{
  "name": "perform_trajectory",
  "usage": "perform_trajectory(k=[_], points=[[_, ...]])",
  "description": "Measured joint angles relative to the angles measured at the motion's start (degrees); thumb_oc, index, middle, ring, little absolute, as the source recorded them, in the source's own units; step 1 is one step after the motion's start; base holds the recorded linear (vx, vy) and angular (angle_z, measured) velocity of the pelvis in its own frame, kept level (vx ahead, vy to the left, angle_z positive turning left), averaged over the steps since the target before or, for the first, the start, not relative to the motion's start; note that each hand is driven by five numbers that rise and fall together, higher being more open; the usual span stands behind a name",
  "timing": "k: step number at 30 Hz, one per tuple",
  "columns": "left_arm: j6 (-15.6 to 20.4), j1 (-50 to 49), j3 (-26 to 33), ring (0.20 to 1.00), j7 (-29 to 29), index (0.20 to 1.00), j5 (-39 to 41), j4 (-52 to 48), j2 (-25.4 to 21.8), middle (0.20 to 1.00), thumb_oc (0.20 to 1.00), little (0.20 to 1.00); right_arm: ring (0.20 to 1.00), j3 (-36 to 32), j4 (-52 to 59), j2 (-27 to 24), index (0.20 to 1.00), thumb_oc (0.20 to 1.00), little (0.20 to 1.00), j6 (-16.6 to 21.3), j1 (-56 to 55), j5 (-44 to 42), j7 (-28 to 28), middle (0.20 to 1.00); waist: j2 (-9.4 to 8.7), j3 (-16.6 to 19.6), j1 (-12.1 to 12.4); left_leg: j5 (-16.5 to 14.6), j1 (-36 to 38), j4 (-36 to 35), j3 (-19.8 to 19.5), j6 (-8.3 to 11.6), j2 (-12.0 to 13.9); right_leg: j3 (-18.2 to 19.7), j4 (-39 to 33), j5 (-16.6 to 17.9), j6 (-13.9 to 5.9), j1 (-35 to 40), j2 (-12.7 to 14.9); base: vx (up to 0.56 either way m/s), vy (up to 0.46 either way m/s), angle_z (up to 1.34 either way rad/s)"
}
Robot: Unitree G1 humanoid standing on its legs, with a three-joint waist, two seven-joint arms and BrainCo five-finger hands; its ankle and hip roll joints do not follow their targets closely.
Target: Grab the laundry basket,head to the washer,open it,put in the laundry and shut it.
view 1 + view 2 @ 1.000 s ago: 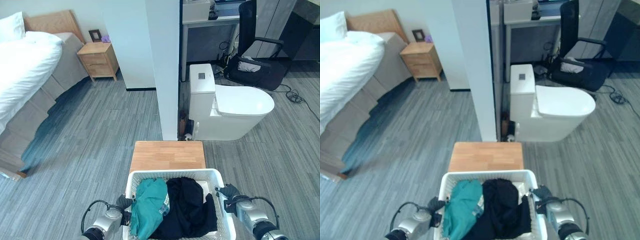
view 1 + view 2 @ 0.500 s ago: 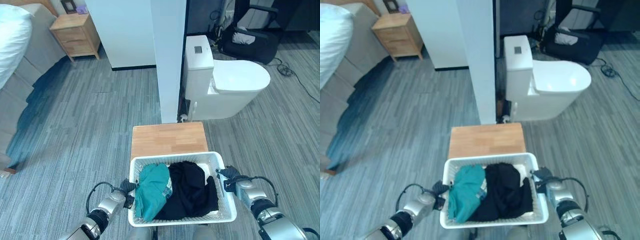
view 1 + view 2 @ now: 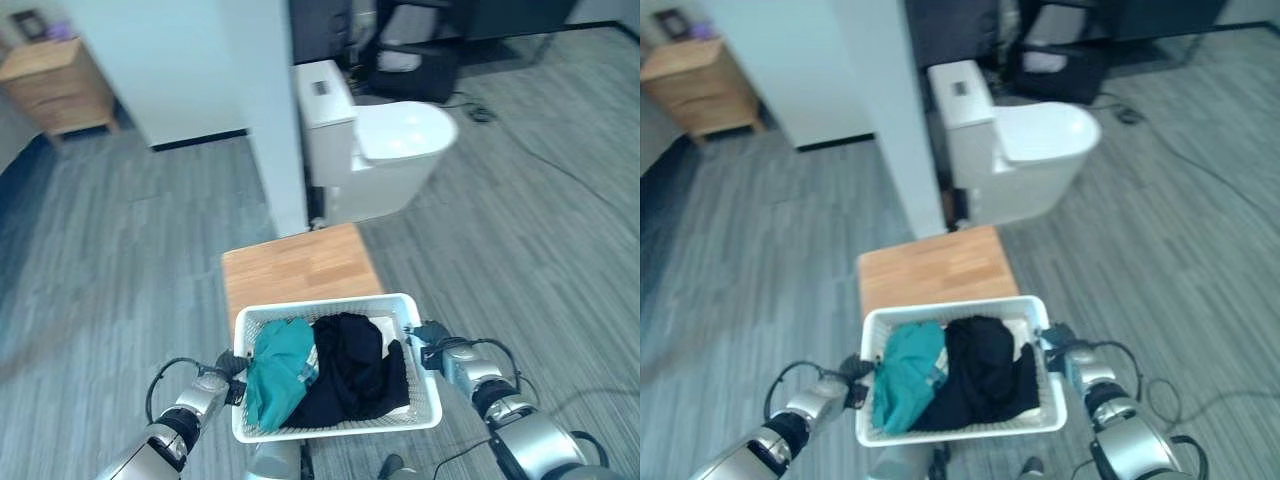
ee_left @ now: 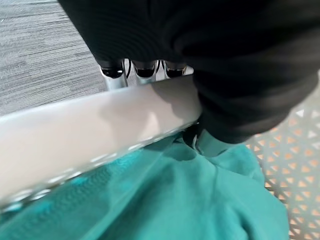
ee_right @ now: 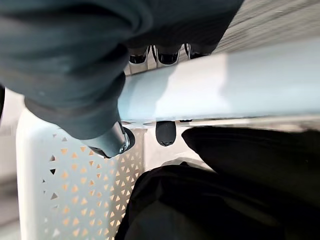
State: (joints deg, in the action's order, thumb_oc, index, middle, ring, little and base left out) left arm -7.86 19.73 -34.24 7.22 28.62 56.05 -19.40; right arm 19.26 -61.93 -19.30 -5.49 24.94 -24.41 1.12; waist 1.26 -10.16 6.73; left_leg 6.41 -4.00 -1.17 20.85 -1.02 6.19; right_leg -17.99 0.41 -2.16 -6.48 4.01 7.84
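Far on your left a wooden nightstand (image 3: 55, 85) stands on the grey floor (image 3: 120, 260), next to a white wall (image 3: 170, 70).

Your left hand (image 3: 226, 371) grips the left rim of the white laundry basket (image 3: 420, 385). In the left wrist view its fingers (image 4: 144, 69) curl over the outside of the thick white rim, and the thumb sits on the inside by the cloth. So this hand is closed on the basket.

You hold the basket up between both hands, just on your side of a small wooden worktop (image 3: 298, 270). The far edge of the basket lines up with the near edge of the worktop. I cannot tell if it touches the wood.

Inside the basket, a teal garment (image 3: 275, 368) lies on the left side, close to your left fingers. A black garment (image 3: 350, 365) lies in the middle and on the right side. It lies over the edge of the teal one.

Your right hand (image 3: 436, 349) grips the right rim of the basket. In the right wrist view its fingers (image 5: 168, 56) hook over the outside of the rim and the thumb tip pushes on the inside wall, just above the black cloth. This hand is closed on the basket too.

Past the worktop, a white toilet (image 3: 385, 150) stands by the wall corner. Behind the toilet there is a black office chair (image 3: 405, 60).
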Motion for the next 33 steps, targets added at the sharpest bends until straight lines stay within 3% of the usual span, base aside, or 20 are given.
perform_trajectory(k=[4,6,8,11,12,13,14,15,16,17,18,21,24,25,26,27,28,29,33], points=[[0.07,0.05,-0.2,0.2,-1.26,0.2,-1.07,4.15,2.83,0.2,0.2,0.2,0.2,-0.05,-1.89,-1.18,0.2,0.2,0.2,0.04,-2.58,0.52,0.75,0.2,-1.6,2.33,-2.57,1.35,0.97,0.36,-2.02,1.89,3.49,3.28,-3.7,2.0,2.38,0.68,-3.57,-0.11,-0.191,-0.5],[0.14,0.15,0.36,0.2,-1.55,0.2,-2.01,7.13,5.28,0.2,0.2,0.2,0.2,-0.09,-1.93,-2.32,0.2,0.2,0.2,0.07,-3.09,0.56,1.58,0.2,-1.62,2.8,-4.67,2.27,1.08,0.98,-3.02,3.21,5.06,5.33,-4.53,2.2,3.04,0.03,-4.62,-0.09,-0.139,-0.45],[0.1,0.14,0.34,0.2,-1.57,0.2,-2.12,7.61,6.3,0.2,0.2,0.2,0.2,-0.07,-1.97,-2.92,0.2,0.2,0.2,-0.4,-3.3,0.61,1.58,0.2,-1.28,2.96,-4.58,2.86,1.45,1.13,-3.51,3.91,5.69,7.03,-5.11,3.43,3.61,0.14,-5.4,-0.08,-0.111,-0.59],[0.79,1.48,0.54,0.2,-1.78,0.2,-2.18,10.55,7.82,0.2,0.2,0.2,0.2,-0.11,-3.69,-3.64,0.2,0.2,0.2,-0.42,-3.22,0.52,1.99,0.2,-1.3,2.92,-5.06,4.54,0.05,4.48,-13.63,6.39,5.4,9.65,-5.02,4.26,4.65,-0.61,-5.19,0.01,-0.075,-0.34],[0.78,2.15,0.47,0.2,-1.88,0.2,-2.2,11.09,8.0,0.2,0.2,0.2,0.2,-0.1,-4.0,-3.74,0.2,0.2,0.2,-0.46,-2.88,0.52,2.0,0.2,-1.3,2.91,-5.11,4.53,-1.02,6.4,-15.95,6.41,5.06,10.06,-5.25,4.7,5.37,-0.68,-4.93,0.06,-0.038,-0.57],[0.78,3.3,0.31,0.2,-1.95,0.2,-2.21,12.1,8.2,0.2,0.2,0.2,0.2,-0.08,-4.26,-3.57,0.2,0.2,0.2,-0.77,-1.68,0.47,2.18,0.2,-1.73,2.7,-5.22,0.33,-2.89,8.95,-22.06,8.17,1.6,12.82,-5.26,5.35,5.91,-1.26,-2.81,0.07,-0.005,-0.63],[0.78,3.28,0.36,0.2,-2.0,0.2,-2.19,12.12,8.31,0.2,0.2,0.2,0.2,-0.06,-4.25,-3.57,0.2,0.2,0.2,-0.77,-1.33,0.48,2.44,0.2,-1.65,2.71,-5.12,-0.16,-2.53,7.83,-22.54,7.93,0.0,13.0,-5.26,5.65,5.73,-1.54,-2.16,0.11,0.033,-0.75],[0.77,3.45,0.32,0.2,-2.36,0.2,-2.2,12.25,8.89,0.2,0.2,0.2,0.2,-0.05,-4.52,-4.37,0.2,0.2,0.2,-1.01,-1.0,0.48,2.99,0.2,-0.16,3.16,-5.87,-0.84,-1.56,4.48,-22.6,6.65,-3.52,14.26,-5.27,5.93,5.14,-2.06,-2.03,0.12,0.074,-0.46],[0.73,3.6,0.31,0.2,-2.51,0.2,-2.23,12.65,9.25,0.2,0.2,0.2,0.2,-0.04,-4.9,-4.86,0.2,0.2,0.2,-1.15,-1.0,0.45,3.24,0.2,1.15,3.53,-6.29,-1.39,-0.6,2.35,-23.43,5.64,-5.08,14.7,-5.29,5.95,4.83,-2.03,-2.61,0.18,0.152,-0.4],[0.59,3.69,0.3,0.2,-2.54,0.2,-2.25,12.99,9.55,0.2,0.2,0.2,0.2,-0.02,-5.37,-5.08,0.2,0.2,0.2,-1.27,-1.01,0.45,3.44,0.2,2.47,3.99,-6.51,-2.02,0.4,0.97,-23.54,4.69,-5.92,15.08,-5.29,5.84,4.53,-2.04,-3.55,0.13,0.123,-0.33],[0.51,3.91,0.15,0.2,-2.64,0.2,-2.33,13.28,9.42,0.2,0.2,0.2,0.2,-0.13,-6.08,-4.64,0.2,0.2,0.2,-1.38,-1.01,0.37,3.63,0.2,3.5,4.33,-6.63,-2.78,1.79,-0.5,-23.43,1.09,-6.06,16.04,-5.32,5.58,4.01,-2.21,-4.26,0.15,0.141,-0.65],[0.45,4.37,0.12,0.2,-3.62,0.2,-2.72,14.58,7.66,0.2,0.2,0.2,0.2,-0.08,-6.51,-2.32,0.2,0.2,0.2,-1.99,-1.06,-0.73,4.01,0.2,1.21,4.09,-5.97,-3.1,3.27,-2.11,-19.86,1.09,-7.66,17.79,-4.51,6.86,2.49,-3.98,-3.11,0.09,0.174,-0.72],[0.23,4.12,0.2,0.2,-3.78,0.2,-2.76,14.68,7.21,0.2,0.2,0.2,0.2,-0.61,-6.61,-1.74,0.2,0.2,0.2,-2.11,-1.36,-0.71,4.02,0.2,1.32,4.06,-5.38,-3.21,4.29,-3.06,-16.07,-0.61,-7.87,19.39,-3.53,6.76,0.94,-5.18,-1.88,0.04,0.032,-0.76],[0.47,3.65,0.52,0.2,-4.04,0.2,-2.81,14.65,6.16,0.2,0.2,0.2,0.2,-0.24,-6.94,-1.13,0.2,0.2,0.2,-2.08,-0.77,-0.53,4.09,0.2,1.33,3.96,-3.71,-2.88,5.16,-3.88,-11.75,-0.72,-6.7,16.57,-2.45,8.53,0.15,-7.37,-2.01,0.03,-0.032,-1.6],[0.9,3.01,2.15,0.2,-4.85,0.2,-2.98,14.98,4.97,0.2,0.2,0.2,0.2,-0.35,-9.33,0.63,0.2,0.2,0.2,-1.88,0.18,-0.03,4.39,0.2,1.27,3.92,-0.91,-3.88,6.16,-4.1,-8.75,-1.44,-5.33,-1.12,-0.2,6.35,0.07,-7.72,0.65,0.01,-0.085,-1.28],[1.0,3.19,2.11,0.2,-5.19,0.2,-4.16,14.97,5.01,0.2,0.2,0.2,0.2,-0.73,-10.23,0.61,0.2,0.2,0.2,-1.92,0.1,-0.04,4.77,0.2,0.67,4.02,-1.19,-3.91,6.13,-4.09,-9.49,-1.17,-5.68,-1.15,-0.15,7.03,-0.66,-6.32,1.78,0.01,-0.105,-0.58],[1.01,3.46,2.13,0.2,-5.41,0.2,-4.93,15.41,5.14,0.2,0.2,0.2,0.2,-0.74,-10.73,0.56,0.2,0.2,0.2,-1.85,0.01,-0.05,5.2,0.2,-0.02,3.96,-1.9,-3.6,6.16,-4.06,-11.11,-0.69,-6.1,2.58,-1.86,6.49,-0.67,-4.53,1.22,0.0,-0.07,0.51],[1.01,3.64,2.15,0.2,-5.6,0.2,-5.01,16.01,5.45,0.2,0.2,0.2,0.2,-0.73,-10.96,0.48,0.2,0.2,0.2,-1.81,0.0,-0.06,5.32,0.2,0.11,3.95,-2.36,-3.36,6.08,-4.06,-12.03,-0.35,-5.68,3.88,-2.88,6.54,-0.52,-3.69,0.25,0.01,-0.135,0.55],[1.47,3.63,4.92,0.2,-6.16,0.2,-7.29,18.3,6.34,0.2,0.2,0.2,0.2,-0.76,-10.6,0.82,0.2,0.2,0.2,-0.62,-0.75,0.02,5.45,0.2,-0.1,4.04,-3.2,-3.18,6.03,-2.97,-13.58,0.62,-3.7,4.64,-5.33,6.54,1.74,-1.27,-2.49,0.02,-0.183,0.15]])
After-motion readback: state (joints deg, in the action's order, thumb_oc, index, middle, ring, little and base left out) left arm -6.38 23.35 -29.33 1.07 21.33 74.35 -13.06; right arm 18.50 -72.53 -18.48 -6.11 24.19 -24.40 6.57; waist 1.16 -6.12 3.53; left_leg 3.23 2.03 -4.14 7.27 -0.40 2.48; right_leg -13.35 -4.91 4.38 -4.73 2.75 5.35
